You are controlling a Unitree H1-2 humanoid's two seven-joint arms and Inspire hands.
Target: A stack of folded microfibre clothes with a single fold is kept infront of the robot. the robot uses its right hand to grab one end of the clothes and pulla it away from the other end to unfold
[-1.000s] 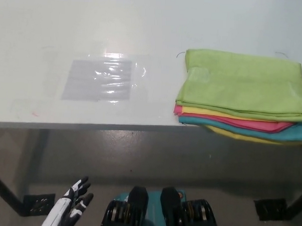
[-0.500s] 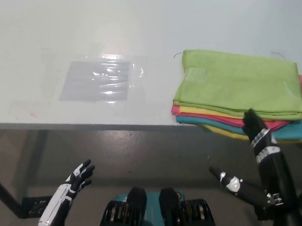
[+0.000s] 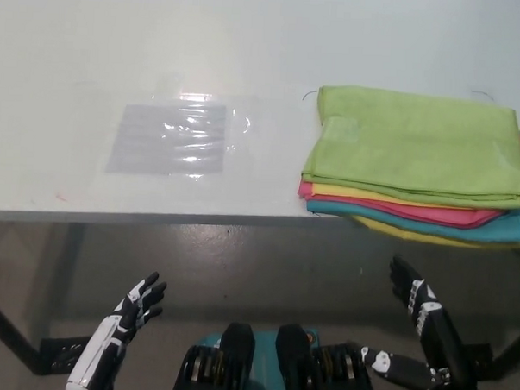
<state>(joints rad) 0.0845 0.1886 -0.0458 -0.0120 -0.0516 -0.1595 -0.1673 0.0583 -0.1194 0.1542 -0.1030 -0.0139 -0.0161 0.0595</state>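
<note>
A stack of folded microfibre cloths (image 3: 417, 163) lies at the right of the white table (image 3: 163, 53), a green one (image 3: 418, 141) on top with pink, yellow and teal layers showing at its near edge. My black right hand (image 3: 414, 327) is open below the table's front edge, under the stack and apart from it. My white left hand (image 3: 125, 323) rests open at the lower left, also below the table.
A clear plastic sheet (image 3: 172, 138) lies flat at the table's middle left. The table's front edge (image 3: 155, 218) runs across the picture, with grey floor and black table feet (image 3: 63, 352) beneath it.
My right hand has dropped from the stack's near edge to below the table edge. The left hand has barely moved.
</note>
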